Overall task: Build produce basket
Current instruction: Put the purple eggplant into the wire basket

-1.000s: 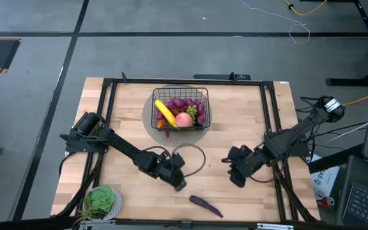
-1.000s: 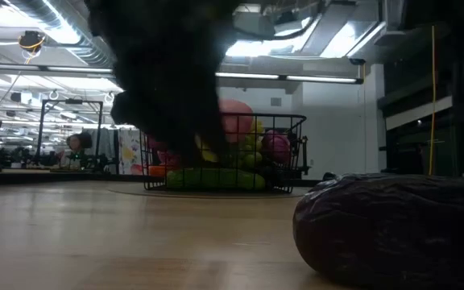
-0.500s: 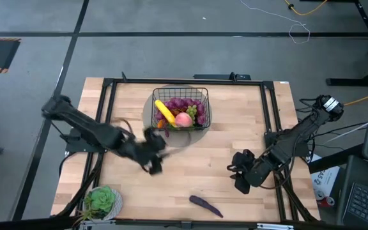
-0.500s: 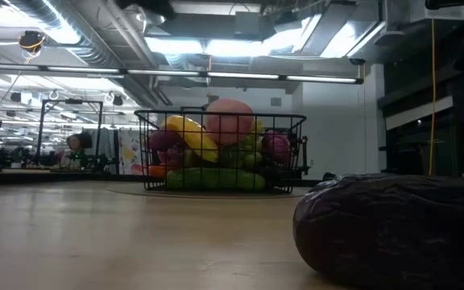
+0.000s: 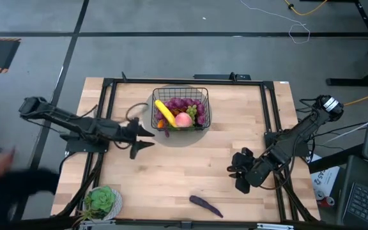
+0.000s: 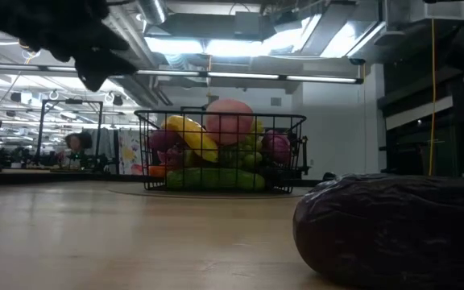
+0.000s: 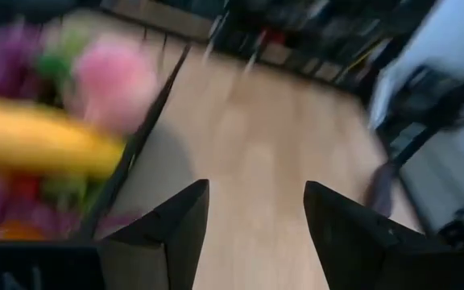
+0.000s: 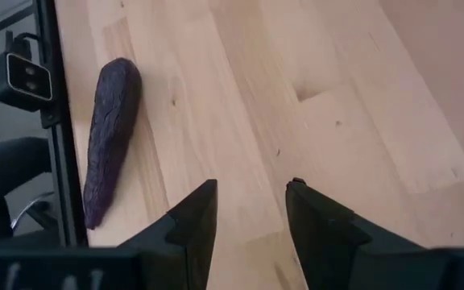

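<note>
The black wire basket [image 5: 203, 104] stands on a round grey disc at the table's far middle and holds a yellow banana [image 5: 165, 112], purple grapes [image 5: 183, 102], a pink peach [image 5: 183, 119] and more. A purple eggplant [image 5: 206, 205] lies alone on the wood near the front edge; it also shows in the right wrist view [image 8: 109, 137] and close up in the low view [image 6: 393, 229]. My left gripper [image 5: 147, 138] is open and empty above the table, just left of the basket. My right gripper [image 5: 236, 174] is open and empty over the right half.
A green plant in a pot [image 5: 102, 201] stands at the near left corner. A black frame [image 5: 107, 84] runs round the table. A blurred dark shape [image 5: 11, 185] shows off the table's left side. Bare wood lies between the basket and the eggplant.
My left gripper has swung from the table's near middle toward the left and far side, rising, and now stands beside the basket's left side. My right gripper has gone a little toward the near edge. The basket and the eggplant have stayed put.
</note>
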